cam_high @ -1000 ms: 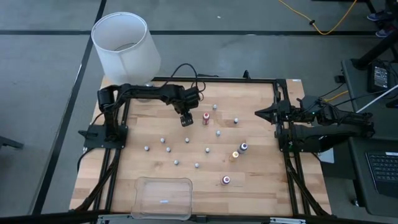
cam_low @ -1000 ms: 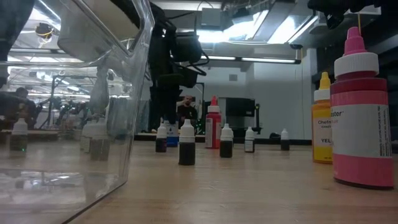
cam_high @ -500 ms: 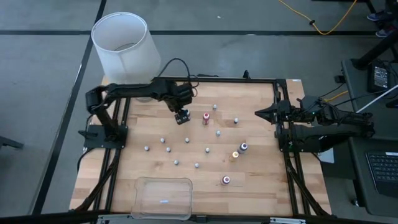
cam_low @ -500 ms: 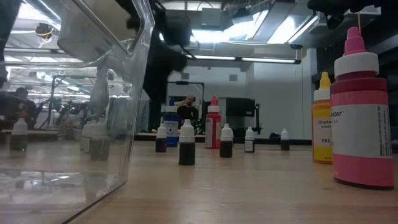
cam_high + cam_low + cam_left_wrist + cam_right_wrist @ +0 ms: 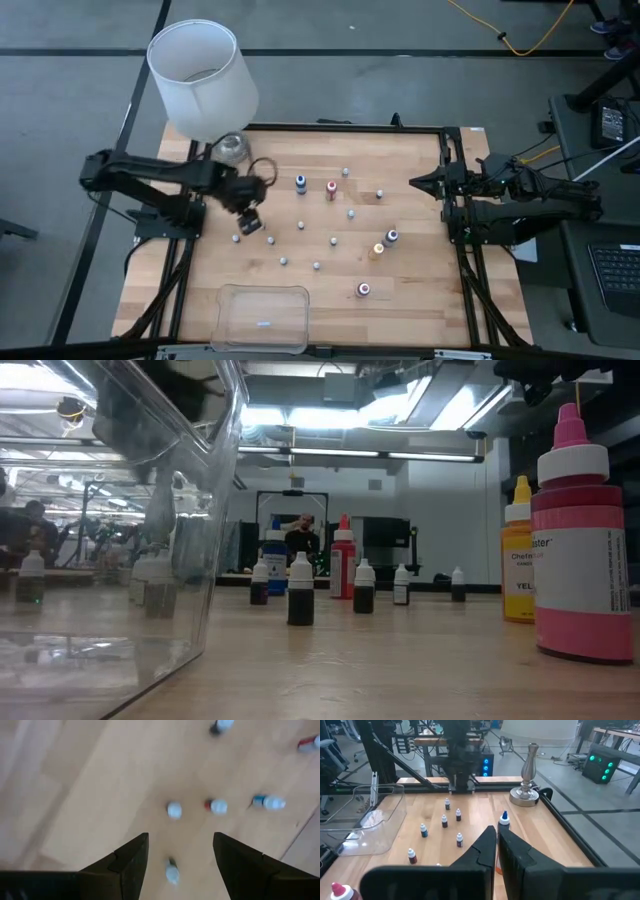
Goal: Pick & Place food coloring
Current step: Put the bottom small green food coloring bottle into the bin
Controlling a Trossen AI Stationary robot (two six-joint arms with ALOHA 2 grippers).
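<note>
From above, the left gripper [image 5: 249, 222] hangs over the desk [image 5: 420, 300] near its left side, fingers released and empty; food coloring bottles [image 5: 331, 188] stand scattered mid-desk. The right gripper [image 5: 418, 183] waits at the right edge, clenched. The low view shows bottles [image 5: 300, 590] beside a clear tray [image 5: 120, 540]. The left wrist view shows spread fingers [image 5: 127, 860] above bottles [image 5: 218, 806].

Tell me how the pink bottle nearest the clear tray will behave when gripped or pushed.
The pink bottle stands upright, tall for its base, so a high push would probably tip it. Its round body may roll once down. The labelled, plastic-looking sides likely grip fairly well.
</note>
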